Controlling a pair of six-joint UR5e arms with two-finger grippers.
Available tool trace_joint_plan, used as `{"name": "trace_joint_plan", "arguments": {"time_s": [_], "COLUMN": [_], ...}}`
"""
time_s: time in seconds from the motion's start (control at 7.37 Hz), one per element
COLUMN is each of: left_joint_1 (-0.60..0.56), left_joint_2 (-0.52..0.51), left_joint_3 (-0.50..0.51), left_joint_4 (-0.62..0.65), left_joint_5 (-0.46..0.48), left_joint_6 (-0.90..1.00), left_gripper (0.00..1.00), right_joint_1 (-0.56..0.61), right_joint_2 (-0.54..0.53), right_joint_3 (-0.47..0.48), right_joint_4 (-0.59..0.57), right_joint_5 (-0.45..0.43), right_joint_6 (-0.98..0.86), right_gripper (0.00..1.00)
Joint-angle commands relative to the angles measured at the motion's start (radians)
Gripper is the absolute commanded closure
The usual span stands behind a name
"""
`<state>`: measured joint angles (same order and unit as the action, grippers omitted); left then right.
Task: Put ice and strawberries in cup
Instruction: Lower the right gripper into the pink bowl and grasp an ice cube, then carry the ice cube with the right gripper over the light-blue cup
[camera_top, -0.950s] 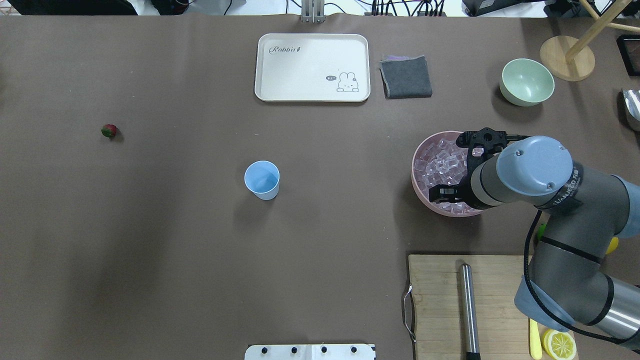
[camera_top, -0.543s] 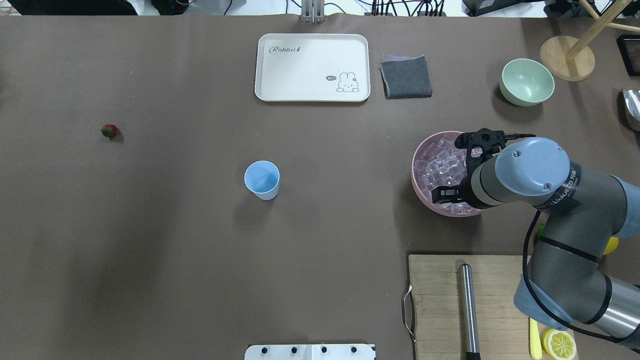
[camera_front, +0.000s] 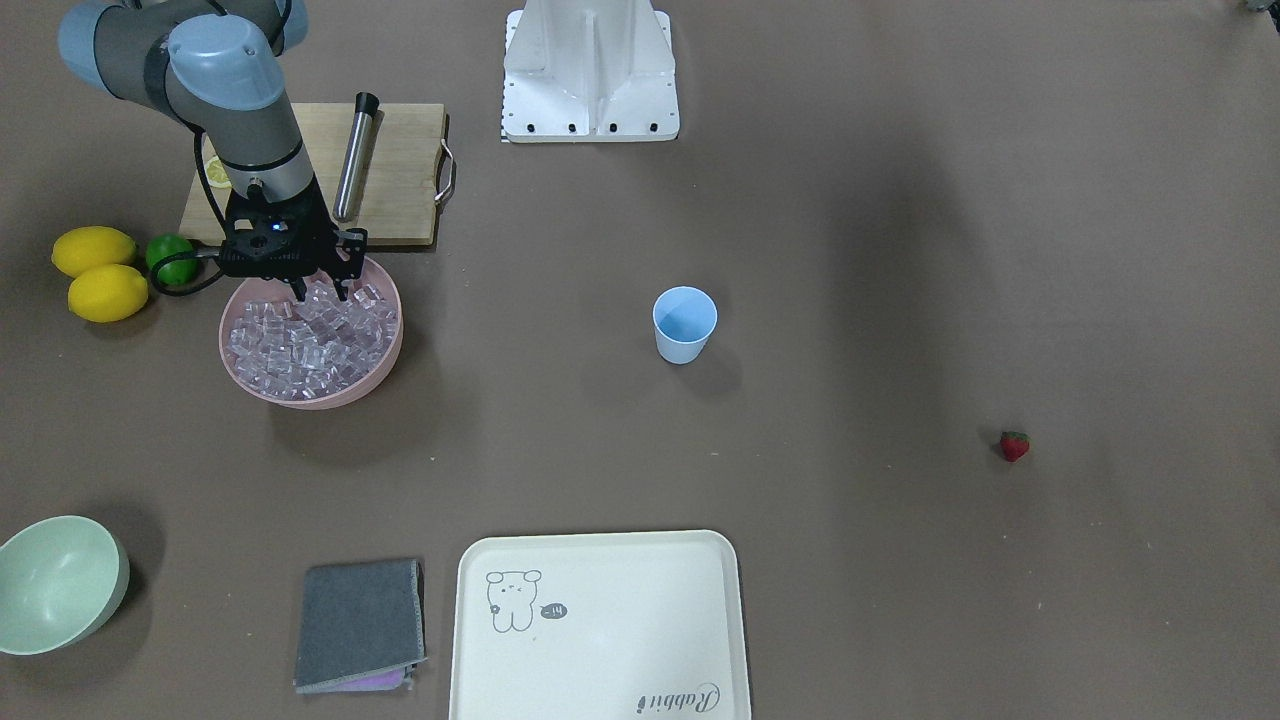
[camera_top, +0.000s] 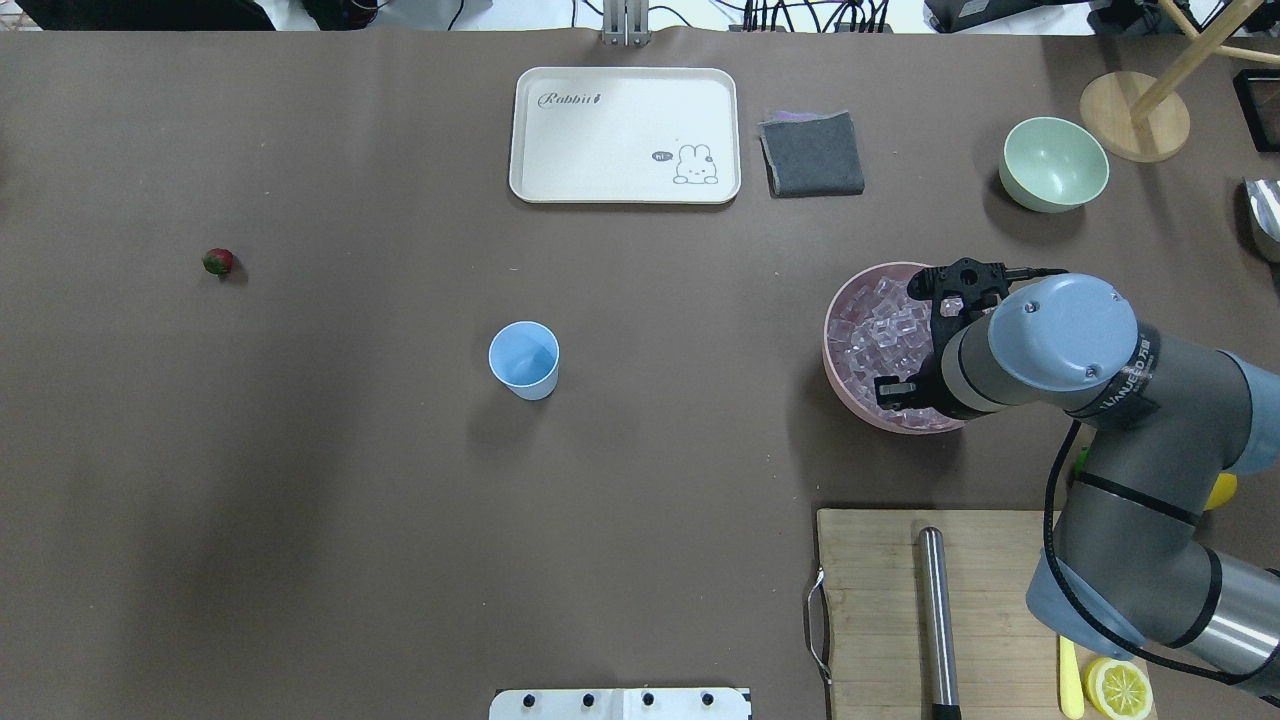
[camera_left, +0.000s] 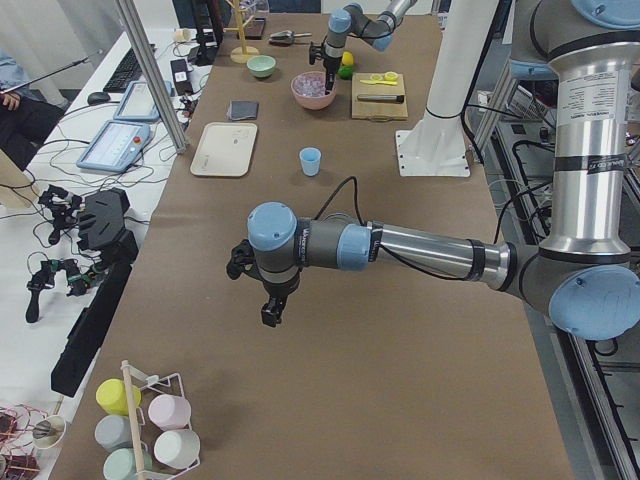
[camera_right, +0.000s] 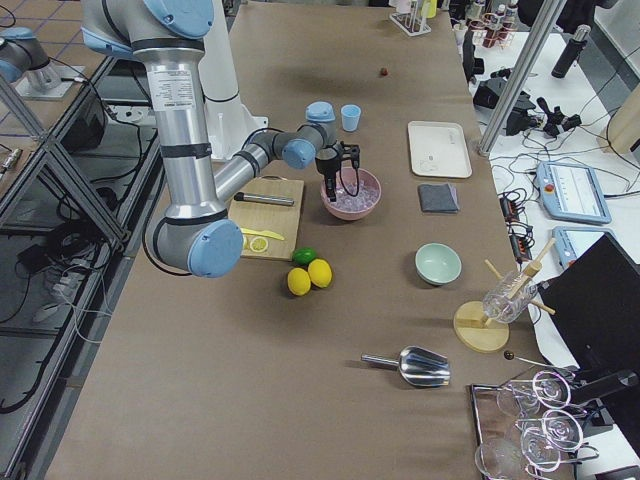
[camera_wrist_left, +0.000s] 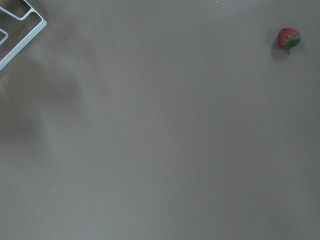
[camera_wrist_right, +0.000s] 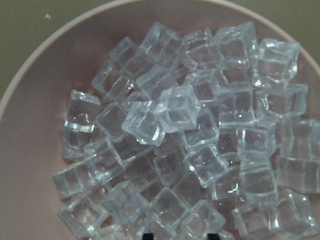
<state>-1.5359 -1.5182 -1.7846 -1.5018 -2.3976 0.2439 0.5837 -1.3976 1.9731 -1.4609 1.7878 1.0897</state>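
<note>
The ice (camera_front: 300, 345) fills a pink bowl (camera_front: 300, 400) on the robot's right. My right gripper (camera_front: 320, 293) points down into the bowl's near side, half open and closing, with its fingertips (camera_wrist_right: 147, 235) among the cubes (camera_wrist_right: 175, 107) at that view's bottom edge. The light-blue cup (camera_top: 523, 358) stands upright and empty at mid-table. The strawberry (camera_top: 218, 262) lies alone far to the left and also shows in the left wrist view (camera_wrist_left: 289, 38). My left gripper (camera_left: 265, 300) hangs over bare table in the exterior left view only; I cannot tell if it is open or shut.
A white tray (camera_top: 625, 135), a grey cloth (camera_top: 812, 155) and a pale green bowl (camera_top: 1054, 165) stand at the far edge. A cutting board (camera_top: 880, 600) with a metal rod (camera_top: 937, 620) is near the right arm. Two lemons (camera_front: 95, 270) and a lime (camera_front: 172, 256) lie beside the pink bowl.
My right wrist has shifted slightly over the pink bowl. The cup and the strawberry have not moved.
</note>
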Motion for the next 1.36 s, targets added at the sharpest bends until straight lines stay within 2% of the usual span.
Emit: {"name": "trace_joint_plan", "arguments": {"time_s": [0.0,0.27,0.41,0.54,0.68,0.81,0.95,1.09,1.22], "left_joint_1": [0.002,0.002,0.002,0.006,0.008,0.008,0.008,0.008,0.010], "left_joint_2": [0.001,0.001,0.001,0.001,0.000,0.000,0.001,0.003,0.003], "left_joint_3": [-0.001,-0.001,0.001,0.002,0.002,0.004,0.004,0.007,0.008], "left_joint_4": [0.000,0.000,0.000,0.000,0.000,0.000,0.002,0.000,0.002], "left_joint_5": [0.000,0.000,0.000,0.000,0.000,0.000,0.000,0.000,0.000], "left_joint_6": [0.000,0.000,0.000,0.000,-0.002,-0.002,-0.002,-0.002,-0.002], "left_gripper": [0.02,0.02,0.02,0.02,0.02,0.02,0.02,0.02,0.02], "right_joint_1": [0.030,0.065,0.070,0.065,0.064,0.042,0.013,-0.016,-0.051], "right_joint_2": [0.002,0.040,0.093,0.154,0.254,0.366,0.511,0.666,0.769], "right_joint_3": [0.026,0.042,0.040,0.026,-0.014,-0.080,-0.173,-0.297,-0.426], "right_joint_4": [-0.007,-0.007,-0.009,-0.006,-0.009,-0.021,-0.120,-0.207,-0.210], "right_joint_5": [0.007,0.028,0.030,0.025,0.024,0.024,0.015,-0.022,-0.060], "right_joint_6": [0.001,0.012,0.053,0.190,0.246,0.304,0.368,0.387,0.460], "right_gripper": [1.00,1.00,1.00,1.00,1.00,1.00,1.00,1.00,1.00]}}
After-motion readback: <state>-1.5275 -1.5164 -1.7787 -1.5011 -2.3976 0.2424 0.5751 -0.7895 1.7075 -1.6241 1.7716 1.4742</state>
